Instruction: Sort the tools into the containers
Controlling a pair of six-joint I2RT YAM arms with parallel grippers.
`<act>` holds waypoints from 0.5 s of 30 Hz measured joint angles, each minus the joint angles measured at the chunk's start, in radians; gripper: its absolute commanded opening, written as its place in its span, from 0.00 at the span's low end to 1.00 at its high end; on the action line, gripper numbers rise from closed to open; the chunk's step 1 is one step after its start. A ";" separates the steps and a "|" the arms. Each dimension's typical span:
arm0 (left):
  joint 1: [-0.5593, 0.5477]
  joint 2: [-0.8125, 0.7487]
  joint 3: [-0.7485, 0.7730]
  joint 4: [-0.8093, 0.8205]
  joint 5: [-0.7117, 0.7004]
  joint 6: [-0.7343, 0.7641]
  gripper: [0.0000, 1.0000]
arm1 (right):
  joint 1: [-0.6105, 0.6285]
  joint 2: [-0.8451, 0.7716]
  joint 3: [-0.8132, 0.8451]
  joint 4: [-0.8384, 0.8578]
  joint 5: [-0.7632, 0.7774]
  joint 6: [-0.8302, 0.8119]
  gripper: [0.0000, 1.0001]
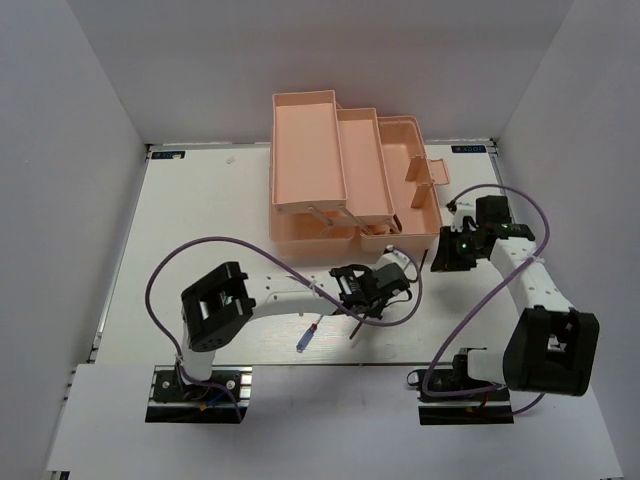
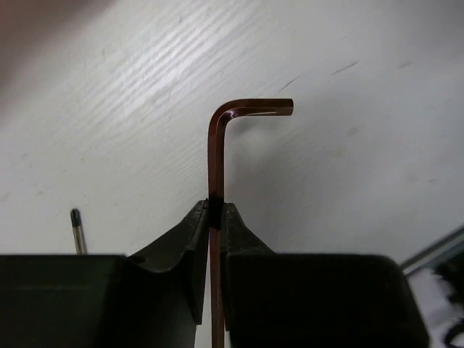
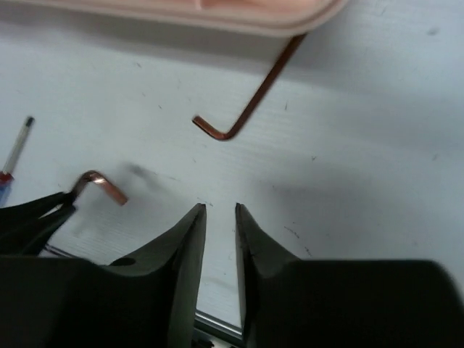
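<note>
A hex key [image 2: 216, 152] was grasped by its long shank in the clenched left gripper [image 2: 215, 217] over the bench [image 2: 362, 188], presumably for carrying to the toolbox [image 3: 181, 11], while the right gripper [image 3: 220, 217] was seen narrowly parted and empty near a second hex key [image 3: 254, 98] at the toolbox's edge.

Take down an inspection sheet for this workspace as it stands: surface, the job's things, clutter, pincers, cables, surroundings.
Surface: white table, faint scuffs.
Job's things: pink toolbox open, trays stepped out; blue screwdriver lying on the table; loose hex key on the table, one end under the toolbox rim; held hex key slanted, bend at top.
Clutter: nothing seen.
Pincers: left pincer shut on the held hex key; right pincer slightly open, empty.
Cables: purple cables loop along both arms.
Surroundings: white walls on three sides.
</note>
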 measured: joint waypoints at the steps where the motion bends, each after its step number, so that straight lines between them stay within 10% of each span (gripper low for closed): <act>1: 0.000 -0.014 0.023 -0.005 0.003 0.012 0.00 | -0.002 0.021 -0.020 0.002 -0.002 0.005 0.35; 15: 0.043 -0.086 0.395 0.000 -0.079 0.114 0.00 | 0.016 0.122 -0.182 0.287 0.025 0.167 0.44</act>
